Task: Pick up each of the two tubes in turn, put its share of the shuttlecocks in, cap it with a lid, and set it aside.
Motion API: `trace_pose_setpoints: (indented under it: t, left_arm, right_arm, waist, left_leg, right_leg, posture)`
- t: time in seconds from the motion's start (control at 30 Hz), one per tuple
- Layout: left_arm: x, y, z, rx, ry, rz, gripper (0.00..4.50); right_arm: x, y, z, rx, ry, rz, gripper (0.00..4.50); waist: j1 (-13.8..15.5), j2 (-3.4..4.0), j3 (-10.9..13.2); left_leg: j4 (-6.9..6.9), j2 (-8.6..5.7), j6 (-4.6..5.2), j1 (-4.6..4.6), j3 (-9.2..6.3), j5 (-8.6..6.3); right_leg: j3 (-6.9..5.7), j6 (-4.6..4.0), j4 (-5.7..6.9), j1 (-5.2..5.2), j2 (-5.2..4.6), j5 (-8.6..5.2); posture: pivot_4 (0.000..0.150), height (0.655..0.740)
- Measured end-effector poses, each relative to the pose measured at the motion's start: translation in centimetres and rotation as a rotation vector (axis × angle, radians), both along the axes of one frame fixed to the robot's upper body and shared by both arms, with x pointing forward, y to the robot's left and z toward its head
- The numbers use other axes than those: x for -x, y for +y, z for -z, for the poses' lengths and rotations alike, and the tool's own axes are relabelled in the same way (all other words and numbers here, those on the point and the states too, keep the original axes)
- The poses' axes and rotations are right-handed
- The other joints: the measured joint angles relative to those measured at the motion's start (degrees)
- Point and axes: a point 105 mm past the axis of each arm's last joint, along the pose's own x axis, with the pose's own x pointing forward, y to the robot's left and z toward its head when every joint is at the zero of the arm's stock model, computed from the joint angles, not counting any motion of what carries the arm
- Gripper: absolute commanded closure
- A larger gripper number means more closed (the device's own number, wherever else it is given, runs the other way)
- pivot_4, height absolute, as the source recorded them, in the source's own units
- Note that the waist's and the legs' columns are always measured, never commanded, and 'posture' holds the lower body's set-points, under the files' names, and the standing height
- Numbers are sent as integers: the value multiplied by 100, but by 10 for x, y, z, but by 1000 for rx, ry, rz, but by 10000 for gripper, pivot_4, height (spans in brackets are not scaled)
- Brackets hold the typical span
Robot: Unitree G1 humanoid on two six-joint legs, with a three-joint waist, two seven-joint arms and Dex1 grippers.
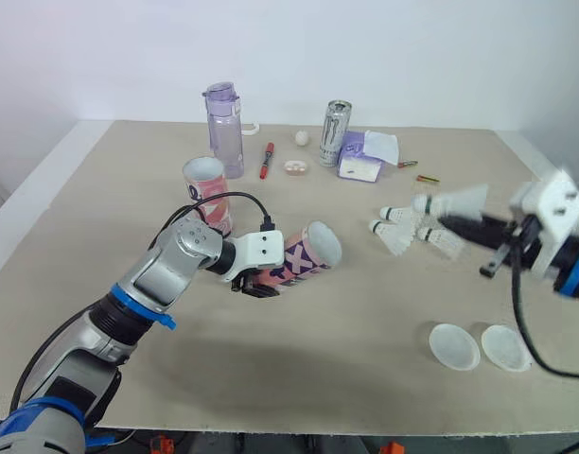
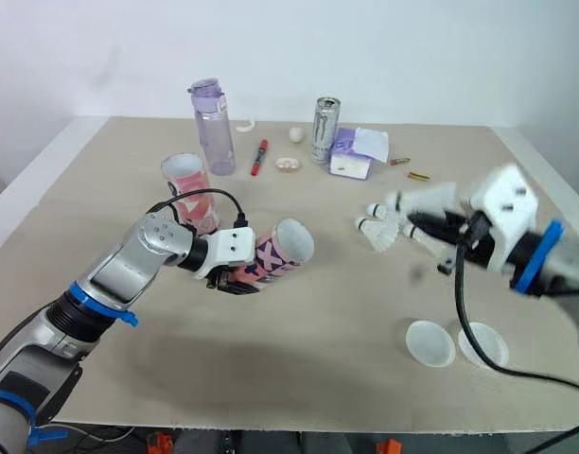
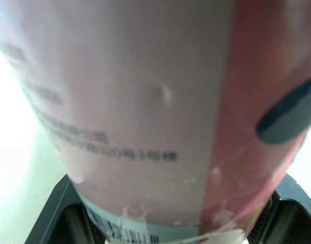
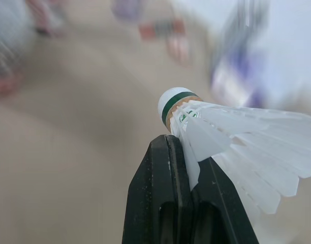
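My left gripper [image 1: 262, 282] is shut on a pink and purple tube [image 1: 307, 256], held tilted above the table with its open mouth facing right. A second tube [image 1: 206, 192] stands upright behind it. My right gripper [image 1: 444, 222] is shut on a white shuttlecock [image 1: 452, 201], carried in the air at the right; its cork tip [image 4: 172, 99] points away from the fingers. More shuttlecocks [image 1: 395, 234] lie on the table just beyond it. Two translucent lids [image 1: 454, 345] [image 1: 505, 347] lie near the front right.
At the back stand a purple water bottle [image 1: 224, 128], a silver can [image 1: 335, 133] and a purple-white packet [image 1: 363, 156]. A red marker [image 1: 267, 160], a small white ball [image 1: 301, 137] and small bits lie near them. The table edge runs along the front.
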Motion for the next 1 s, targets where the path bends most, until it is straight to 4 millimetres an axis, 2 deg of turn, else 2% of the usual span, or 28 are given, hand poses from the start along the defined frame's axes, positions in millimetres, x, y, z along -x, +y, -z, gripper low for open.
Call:
trace_pose_setpoints:
  t: [0.07,0.1,0.2,0.33,0.73,0.77,0.8,0.83,0.87,0.9,0.93,1.0]
  left_arm:
    - [0,-1,0,1,-1,4,16421]
    - [1,-1,0,3,2,7,16421]
    - [2,-2,-2,7,8,17,16421]
    - [3,-3,-4,11,8,26,16421]
    - [2,-3,-4,12,1,13,16421]
    - [2,-3,-3,12,1,12,16421]
    - [2,-3,-3,12,1,12,16421]
    - [1,-3,-3,12,1,12,16421]
    - [1,-3,-3,12,1,11,16421]
    - [1,-3,-3,12,0,11,16421]
    - [1,-3,-3,12,0,11,16421]
    - [2,-3,-3,12,0,11,16421]
  right_arm:
    - [8,26,-6,117,-39,-136,44748]
    - [14,45,0,195,-44,-237,44748]
    - [21,69,17,283,-22,-371,44748]
    - [20,77,22,336,-42,-418,44748]
    - [3,87,33,396,-98,-483,44748]
    - [3,87,33,395,-101,-485,37939]
    - [3,88,33,393,-102,-487,37556]
    - [3,89,33,387,-103,-491,32566]
    - [3,90,33,381,-102,-495,30405]
    - [4,91,34,373,-98,-501,22965]
    - [4,91,34,372,-95,-503,20678]
    - [4,91,34,369,-90,-503,11867]
  waist:
    - [2,-3,1]
    - [7,-5,1]
    - [15,-4,0]
    - [23,-5,0]
    - [21,-5,0]
    - [22,-5,0]
    - [22,-5,0]
    - [22,-5,0]
    - [22,-5,0]
    - [22,-5,0]
    - [22,-5,0]
    - [22,-5,0]
  left_leg:
    - [-8,2,0,1,-1,0]
    - [-12,2,-1,0,-1,-1]
    - [-14,-5,-5,-26,2,-4]
    - [-7,-13,-4,-63,1,-4]
    - [15,-6,-3,-66,1,-3]
    - [15,-6,-3,-67,0,-3]
    - [16,-6,-3,-67,0,-3]
    - [16,-6,-3,-67,0,-3]
    - [16,-6,-3,-67,0,-3]
    - [17,-6,-3,-67,-1,-3]
    - [18,-6,-3,-67,-1,-3]
    - [20,-6,-3,-67,0,-3]
  right_leg:
    - [-4,-5,-5,1,0,-5]
    - [-4,-5,-10,1,-1,-9]
    - [-1,5,-14,-19,-11,-16]
    - [-4,23,-13,-48,-20,2]
    - [-11,9,-7,-50,-15,-2]
    - [-11,9,-7,-50,-15,-2]
    - [-11,9,-7,-50,-15,-2]
    - [-11,10,-7,-50,-15,-1]
    - [-12,10,-7,-50,-14,-1]
    - [-12,10,-5,-50,-14,-1]
    - [-12,10,-4,-50,-14,-1]
    - [-12,9,-3,-50,-14,-1]
  posture:
    - [1500,7400]
    - [1500,7400]
    - [1500,7400]
    - [1500,7400]
    - [1500,7400]
    - [1500,7400]
    - [1500,7400]
    - [1500,7400]
    - [1500,7400]
    - [1500,7400]
    - [1500,7400]
    - [1500,7400]
